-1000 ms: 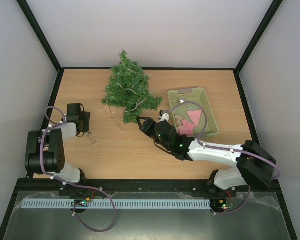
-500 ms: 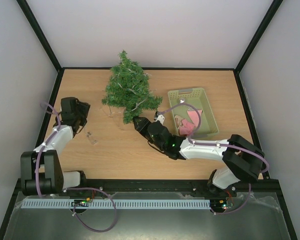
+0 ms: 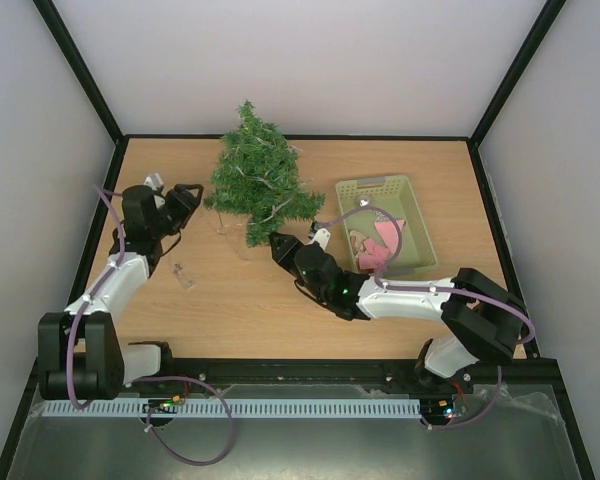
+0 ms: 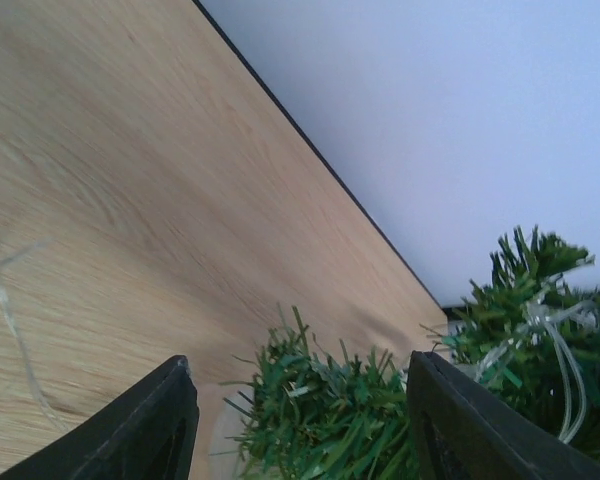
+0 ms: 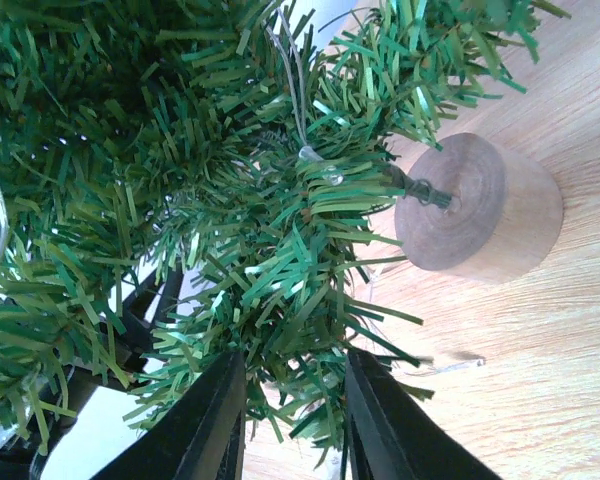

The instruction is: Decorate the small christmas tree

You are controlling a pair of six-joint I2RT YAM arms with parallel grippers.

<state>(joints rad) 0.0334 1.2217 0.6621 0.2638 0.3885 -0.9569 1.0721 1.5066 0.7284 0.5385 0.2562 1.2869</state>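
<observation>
The small christmas tree (image 3: 258,185) stands upright at the back of the table, dark green with a clear light string (image 5: 298,100) wound through it. Its round wooden base (image 5: 480,210) shows in the right wrist view. My left gripper (image 3: 190,195) is at the tree's lower left edge. It is open, and a branch tip (image 4: 330,420) lies between its fingers (image 4: 150,430) without touching them. My right gripper (image 3: 277,243) is at the tree's lower right side. Its jaws stand close on either side of a needle branch (image 5: 290,300) and press against the needles.
A pale green basket (image 3: 380,183) sits right of the tree with pink and tan flat ornaments (image 3: 385,240) inside. A small clear piece (image 3: 183,277) lies on the wood near the left arm. Black frame rails edge the table; grey walls close behind.
My left arm moved a little further up to the tree's left side. My right gripper shifted slightly toward the lower branches and its jaws narrowed around one.
</observation>
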